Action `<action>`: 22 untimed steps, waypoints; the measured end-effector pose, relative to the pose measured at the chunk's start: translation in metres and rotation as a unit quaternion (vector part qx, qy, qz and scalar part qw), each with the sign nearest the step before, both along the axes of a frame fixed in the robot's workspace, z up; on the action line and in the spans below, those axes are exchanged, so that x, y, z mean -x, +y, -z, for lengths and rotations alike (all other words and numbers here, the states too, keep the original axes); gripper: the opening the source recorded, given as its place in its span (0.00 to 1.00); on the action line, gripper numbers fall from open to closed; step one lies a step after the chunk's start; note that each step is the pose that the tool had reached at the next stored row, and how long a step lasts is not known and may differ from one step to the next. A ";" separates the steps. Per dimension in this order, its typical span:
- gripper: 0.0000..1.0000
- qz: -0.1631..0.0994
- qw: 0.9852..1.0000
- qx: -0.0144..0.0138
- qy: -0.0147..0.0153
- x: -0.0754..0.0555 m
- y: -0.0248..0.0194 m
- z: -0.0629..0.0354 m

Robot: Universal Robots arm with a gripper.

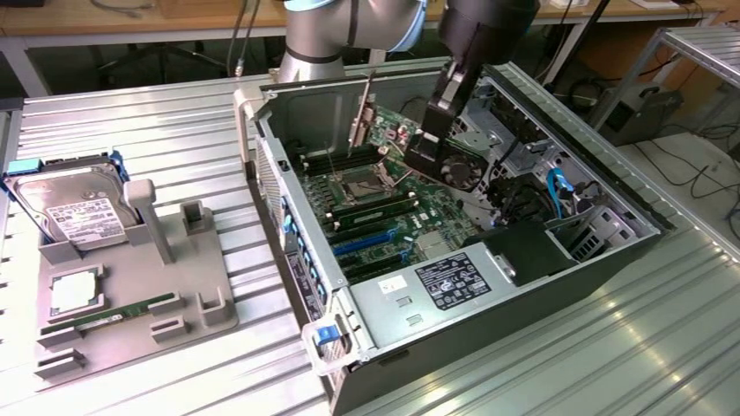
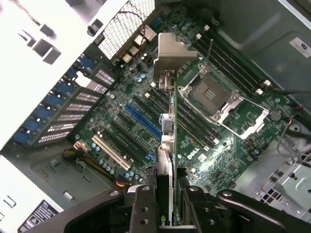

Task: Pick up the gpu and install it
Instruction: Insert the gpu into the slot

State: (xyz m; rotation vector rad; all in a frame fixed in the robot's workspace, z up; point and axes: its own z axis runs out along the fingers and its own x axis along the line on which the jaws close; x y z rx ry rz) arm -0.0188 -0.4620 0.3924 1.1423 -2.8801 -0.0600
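Item: graphics card (image 2: 167,141), with gripper (image 2: 167,209).

1. Gripper. We record it as closed on the graphics card. In the wrist view its two dark fingers (image 2: 143,204) sit on either side of the card's near part, with the card clamped between them.

2. Graphics card. It is held edge-on and upright inside the open computer case (image 1: 521,334), above the motherboard (image 1: 387,212). From the gripper it runs out over the row of long slots. Its silvery bracket (image 2: 171,51) is at the far end, away from the fingers. In the exterior view the gripper (image 1: 425,143) reaches down into the case from the arm, and the card (image 1: 391,130) extends from it toward the exterior view's left. There the bracket (image 1: 366,108) stands near the case's rear wall.

3. Nearby. The processor socket (image 2: 214,94) lies just beside the card's line, and a blue slot (image 2: 143,121) lies on its other side.

4. On the table (image 1: 151,139), well apart from the case: a grey holder (image 1: 145,290) carrying a hard drive (image 1: 75,212) and a green memory stick (image 1: 121,310).

5. Hard to make out.
- We cannot tell whether the card's lower edge touches a slot or hangs clear of it.
- The card's broad faces are hidden in the wrist view.
- In the exterior view the gripper covers the card's middle.
- A round black fan (image 1: 463,169) sits just beside the gripper. It belongs to the card.
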 end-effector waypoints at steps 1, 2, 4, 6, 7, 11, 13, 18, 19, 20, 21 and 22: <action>0.26 -0.007 1.000 0.000 -0.001 0.000 0.0000 0.0002; 0.26 -0.016 1.000 0.000 -0.002 0.000 0.0000 0.0006; 0.26 -0.035 0.999 0.000 -0.003 0.000 0.0000 0.0012; 0.26 -0.057 0.998 0.000 -0.006 0.000 0.0000 0.0018; 0.26 -0.064 0.998 0.000 -0.006 0.000 0.0000 0.0020; 0.26 -0.114 0.993 0.000 -0.012 0.000 0.0000 0.0029; 0.26 -0.133 0.991 0.000 -0.014 0.000 0.0000 0.0034; 0.26 -0.188 0.982 -0.001 -0.015 0.000 0.0000 0.0050; 0.26 -0.197 0.980 -0.001 -0.016 0.000 0.0000 0.0053; 0.26 -0.207 0.978 -0.001 -0.016 0.000 0.0000 0.0057; 0.26 -0.216 0.976 -0.001 -0.016 0.000 0.0000 0.0060; 0.26 -0.224 0.974 -0.001 -0.016 0.000 0.0000 0.0063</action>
